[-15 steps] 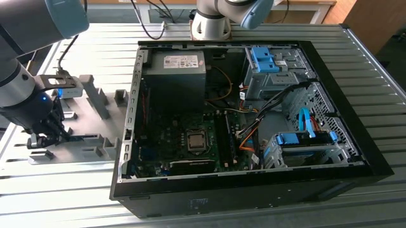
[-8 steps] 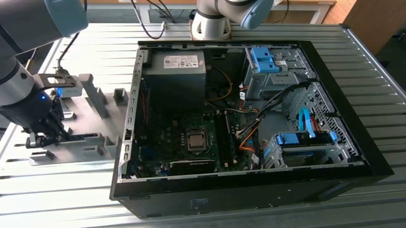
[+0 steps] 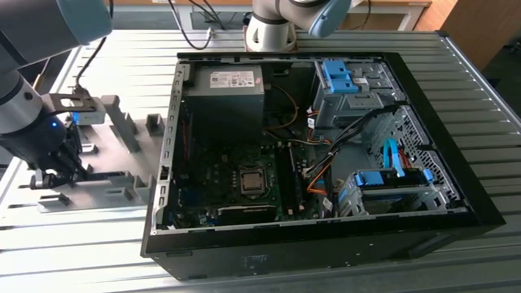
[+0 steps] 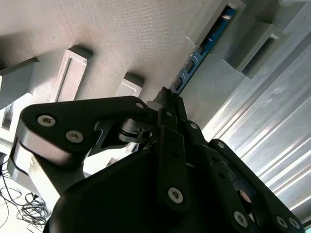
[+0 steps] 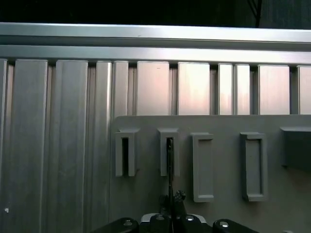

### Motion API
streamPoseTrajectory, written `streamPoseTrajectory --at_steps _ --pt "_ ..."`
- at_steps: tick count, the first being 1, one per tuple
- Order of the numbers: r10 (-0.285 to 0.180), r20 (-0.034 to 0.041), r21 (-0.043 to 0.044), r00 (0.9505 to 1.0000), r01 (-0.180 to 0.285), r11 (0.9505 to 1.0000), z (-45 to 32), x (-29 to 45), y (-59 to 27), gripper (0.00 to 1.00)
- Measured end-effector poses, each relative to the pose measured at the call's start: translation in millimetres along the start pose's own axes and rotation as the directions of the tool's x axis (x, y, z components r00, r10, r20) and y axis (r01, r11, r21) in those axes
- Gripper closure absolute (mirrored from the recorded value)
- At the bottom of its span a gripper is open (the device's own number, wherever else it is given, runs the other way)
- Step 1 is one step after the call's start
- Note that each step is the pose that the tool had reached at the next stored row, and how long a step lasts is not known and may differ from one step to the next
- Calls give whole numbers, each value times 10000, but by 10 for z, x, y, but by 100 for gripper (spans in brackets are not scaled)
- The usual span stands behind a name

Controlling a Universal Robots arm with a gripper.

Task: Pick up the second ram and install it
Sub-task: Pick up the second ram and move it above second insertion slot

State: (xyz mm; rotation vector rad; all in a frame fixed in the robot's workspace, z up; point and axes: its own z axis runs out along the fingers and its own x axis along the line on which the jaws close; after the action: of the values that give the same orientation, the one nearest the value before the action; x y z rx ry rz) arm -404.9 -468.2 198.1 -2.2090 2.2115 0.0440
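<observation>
The pick-up step is in hand. The end effector (image 4: 167, 95) is narrow, its tips seemingly pinched on the near end of the second ram (image 4: 197, 58). The ram sits on edge in a grey holder block (image 4: 200, 23) on the bench (image 3: 73, 256), at 9 o'clock from the open computer case (image 3: 285, 259) in the exterior view. Freeing it likely calls for a straight pull out of the slot, without twisting the thin board.
</observation>
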Motion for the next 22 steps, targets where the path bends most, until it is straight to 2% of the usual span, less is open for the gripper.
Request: streamPoseTrajectory --at_steps 11,22 --pt "9 0 0 10000 -9 10000 -276 -9 2 86" --pt "10 0 0 10000 -10 10000 -288 -9 3 86"
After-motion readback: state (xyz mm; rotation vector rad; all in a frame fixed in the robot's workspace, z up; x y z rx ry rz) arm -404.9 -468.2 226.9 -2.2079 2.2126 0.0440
